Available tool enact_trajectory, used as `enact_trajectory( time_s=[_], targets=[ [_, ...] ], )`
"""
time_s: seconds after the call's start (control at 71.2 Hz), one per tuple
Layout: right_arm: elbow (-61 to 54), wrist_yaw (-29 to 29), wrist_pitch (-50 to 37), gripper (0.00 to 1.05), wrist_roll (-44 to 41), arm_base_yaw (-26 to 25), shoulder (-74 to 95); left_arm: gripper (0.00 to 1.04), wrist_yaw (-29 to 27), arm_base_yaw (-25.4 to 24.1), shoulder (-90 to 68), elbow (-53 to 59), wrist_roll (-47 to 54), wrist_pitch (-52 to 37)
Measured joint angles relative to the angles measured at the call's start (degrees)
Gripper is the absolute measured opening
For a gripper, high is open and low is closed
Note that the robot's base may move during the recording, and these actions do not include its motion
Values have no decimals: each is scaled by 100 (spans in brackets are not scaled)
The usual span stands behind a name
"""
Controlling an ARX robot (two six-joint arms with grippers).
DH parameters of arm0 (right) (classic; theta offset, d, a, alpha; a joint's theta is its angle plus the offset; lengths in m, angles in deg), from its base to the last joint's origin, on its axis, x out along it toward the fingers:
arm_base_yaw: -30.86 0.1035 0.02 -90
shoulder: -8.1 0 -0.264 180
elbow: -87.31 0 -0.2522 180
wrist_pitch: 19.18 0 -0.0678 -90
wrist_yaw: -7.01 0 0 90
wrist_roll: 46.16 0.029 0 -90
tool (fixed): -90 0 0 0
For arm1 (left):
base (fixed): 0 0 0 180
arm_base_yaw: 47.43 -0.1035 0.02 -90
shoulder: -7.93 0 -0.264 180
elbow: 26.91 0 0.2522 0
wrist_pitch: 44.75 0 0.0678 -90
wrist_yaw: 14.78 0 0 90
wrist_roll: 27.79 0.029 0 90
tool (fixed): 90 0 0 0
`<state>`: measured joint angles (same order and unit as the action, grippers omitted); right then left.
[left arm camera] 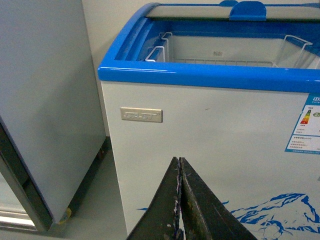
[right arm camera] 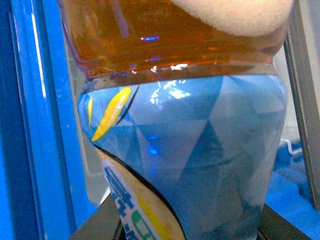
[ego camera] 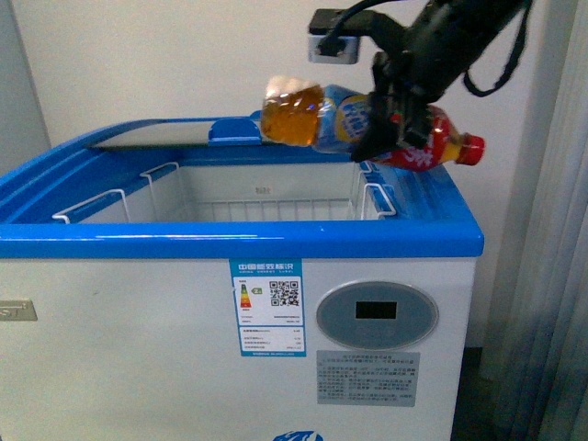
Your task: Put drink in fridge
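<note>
Plainly, the right end effector point(ego camera: 390, 129) is clamped on a plastic drink bottle point(ego camera: 317, 118) filled with amber liquid, wrapped in blue and red and closed with a red cap. The bottle lies on its side in the air, base to the left and cap to the right. It sits above the right rear part of the white chest fridge point(ego camera: 239, 241) with the blue top rim. Its cap end reaches out past the right rim, while its base hangs over the opening.

The curved glass lid point(ego camera: 156, 136) is slid away to the left rear, so the top is open, and white wire baskets point(ego camera: 92, 204) hang inside. In the right wrist view the bottle point(right arm camera: 190, 150) fills the picture, with dark fingers point(right arm camera: 95, 227) just showing at its sides.

The bottle looks nearly full, so it is probably fairly heavy for its size, with liquid that sloshes and shifts the weight when tilted. Its thin plastic wall should give a little under pressure, and the glossy wrapper may slip. The wrapped middle, where the grip is now, seems the best hold.

The left end effector point(left arm camera: 179, 200) has its fingers pressed together and holds nothing. It hangs low before the fridge point(left arm camera: 210, 77) front, near a grey upright cabinet point(left arm camera: 45, 100).
</note>
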<state>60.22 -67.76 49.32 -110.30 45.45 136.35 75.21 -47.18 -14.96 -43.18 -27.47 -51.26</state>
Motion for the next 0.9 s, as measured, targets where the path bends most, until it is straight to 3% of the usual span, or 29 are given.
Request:
enact_trajectory(
  time_s=[0.112,0.323,0.801,0.899],
  targets=[
    [1128,-133,612,37,-151,278,732,3,15,0,192,168,-4,-24],
    [2024,-251,992,37,-249,470,1329,3,2,0,599,170,-4,334],
    [2542,-549,442,37,-323,544,1998,3,2,0,1281,168,-4,1016],
    [2546,-605,186,37,-284,575,2133,3,2,0,1954,168,-4,1873]
  ],
)
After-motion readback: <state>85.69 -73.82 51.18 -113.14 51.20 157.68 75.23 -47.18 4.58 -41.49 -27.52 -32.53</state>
